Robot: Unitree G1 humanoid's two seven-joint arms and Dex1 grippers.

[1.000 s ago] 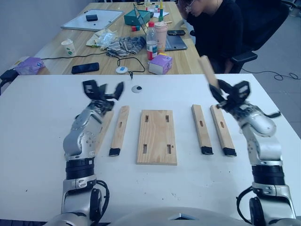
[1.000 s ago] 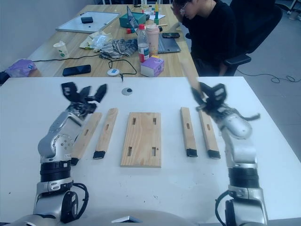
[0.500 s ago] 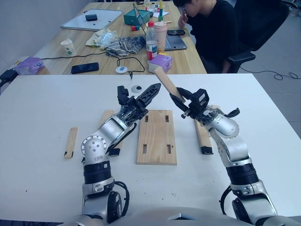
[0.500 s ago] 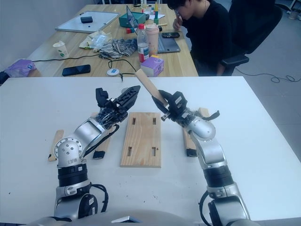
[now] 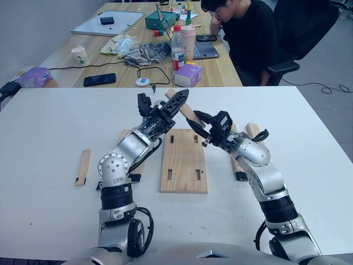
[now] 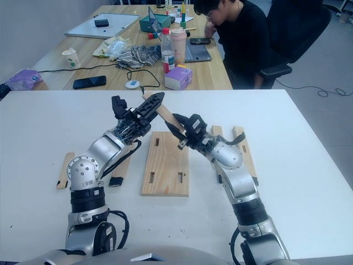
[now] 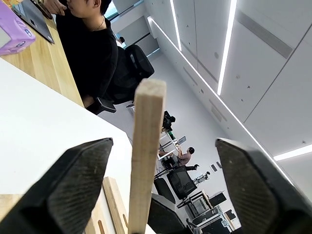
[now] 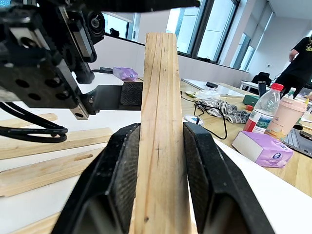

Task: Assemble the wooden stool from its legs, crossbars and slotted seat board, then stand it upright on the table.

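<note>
My right gripper [image 5: 202,128] is shut on a wooden crossbar [image 5: 187,110] and holds it slanted above the table. The crossbar's upper end sits between the spread fingers of my left gripper [image 5: 164,99], which is open and not touching it. In the left wrist view the crossbar [image 7: 146,146] stands between the two pads [image 7: 83,180], clear of both. The right wrist view has the crossbar [image 8: 158,146] clamped by both fingers [image 8: 122,180]. Below lies the slotted seat board [image 5: 183,163]. Two legs [image 5: 238,164] rest right of it, another leg [image 5: 122,139] left, partly under my left arm.
A short wooden piece [image 5: 83,165] lies alone at the far left of the white table [image 5: 44,193]. Behind stands a second table with a bottle [image 5: 177,47], a purple box [image 5: 188,74] and a phone [image 5: 100,79]; a person sits there.
Both arms swung in from the table's sides to its middle. My right gripper carried the crossbar left and lower, bringing its end between the left gripper's open fingers.
</note>
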